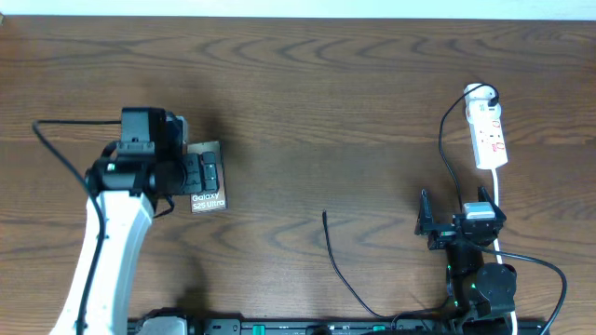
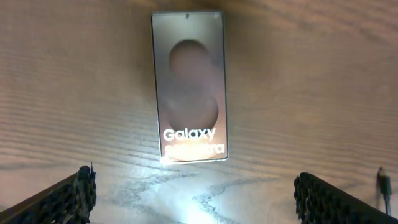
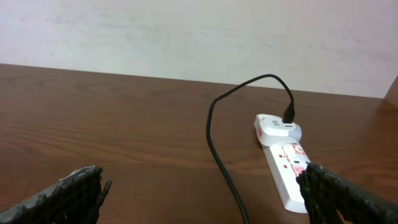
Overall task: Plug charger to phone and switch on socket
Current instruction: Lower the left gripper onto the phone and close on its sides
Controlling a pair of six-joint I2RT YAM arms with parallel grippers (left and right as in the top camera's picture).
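Over the left side of the table [image 1: 298,84] my left claw [image 2: 194,186] hangs with fingers spread wide above the phone [image 2: 189,87], which lies flat and unheld. My right claw [image 3: 202,186] is likewise agape and empty, near the socket [image 3: 289,168] at the far right. The charger [image 1: 340,272] ends mid-table, well apart from the phone.

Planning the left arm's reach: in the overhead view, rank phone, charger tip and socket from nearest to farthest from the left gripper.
1. phone, overlapped by the left gripper, table's left side.
2. charger tip, mid-table.
3. socket, far right.
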